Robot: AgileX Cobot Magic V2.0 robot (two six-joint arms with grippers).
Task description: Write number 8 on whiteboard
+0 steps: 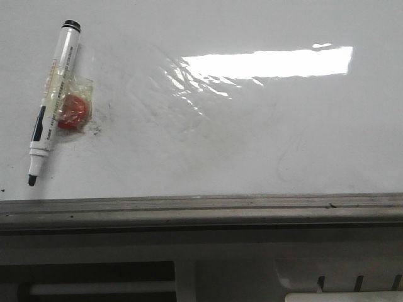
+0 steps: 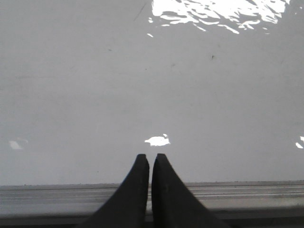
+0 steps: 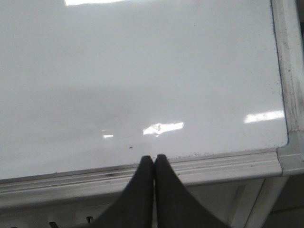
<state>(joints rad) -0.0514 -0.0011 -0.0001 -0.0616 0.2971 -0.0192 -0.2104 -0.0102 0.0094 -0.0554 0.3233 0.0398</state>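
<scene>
The whiteboard (image 1: 252,145) lies flat, glossy white with glare and faint grey smudges; no number 8 shows on it. A white marker with a black uncapped tip (image 1: 53,100) lies on the board at the far left, tip toward the near edge. Neither gripper shows in the front view. My left gripper (image 2: 150,156) is shut and empty over the board's near frame edge (image 2: 57,194). My right gripper (image 3: 154,157) is shut and empty over the frame (image 3: 228,166) near the board's right corner.
A clear wrapper with a red round thing (image 1: 74,112) lies beside the marker's barrel. The grey metal frame (image 1: 201,207) runs along the near side. The board's right frame edge (image 3: 290,61) shows in the right wrist view.
</scene>
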